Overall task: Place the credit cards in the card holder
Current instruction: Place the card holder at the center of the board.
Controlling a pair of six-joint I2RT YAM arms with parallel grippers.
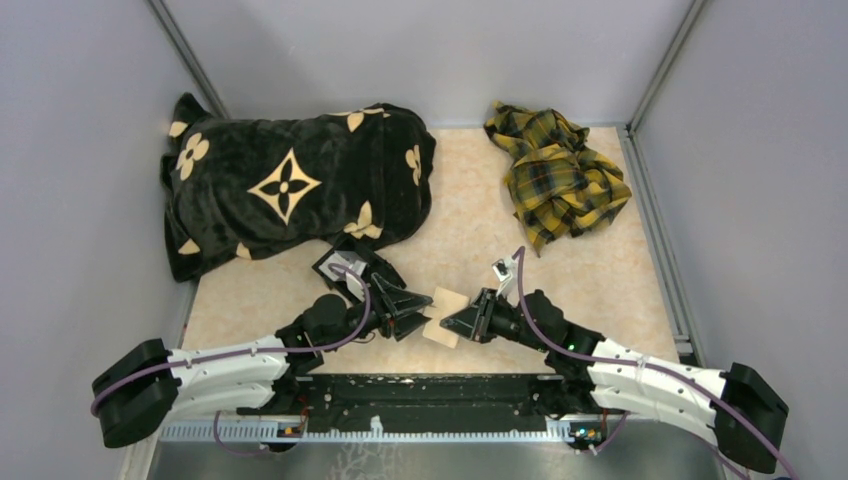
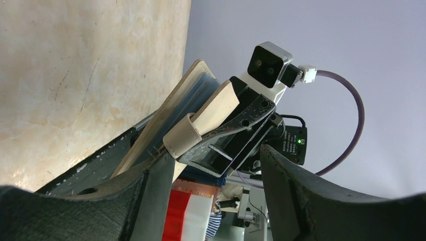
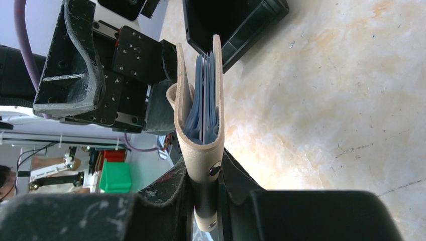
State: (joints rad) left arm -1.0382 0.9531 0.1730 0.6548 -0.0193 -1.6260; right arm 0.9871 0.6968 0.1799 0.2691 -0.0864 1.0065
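We see left arm point(image 1: 230, 362) and right arm point(image 1: 645, 368) meeting at the table's point(image 1: 600, 290) near edge: right gripper point(image 3: 203, 175) clamps the card holder point(image 3: 200, 143), left gripper point(image 2: 213, 165) gapes open.

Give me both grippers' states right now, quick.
Left gripper: open, jaws wide, one finger beside the card holder, not clamping it.
Right gripper: closed on the card holder.

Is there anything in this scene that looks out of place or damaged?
Nothing looks damaged or spilled. Two crumpled fabrics at the far side of the table seem out of place: a black flowered blanket and a yellow plaid cloth. Neither belongs to a card task.
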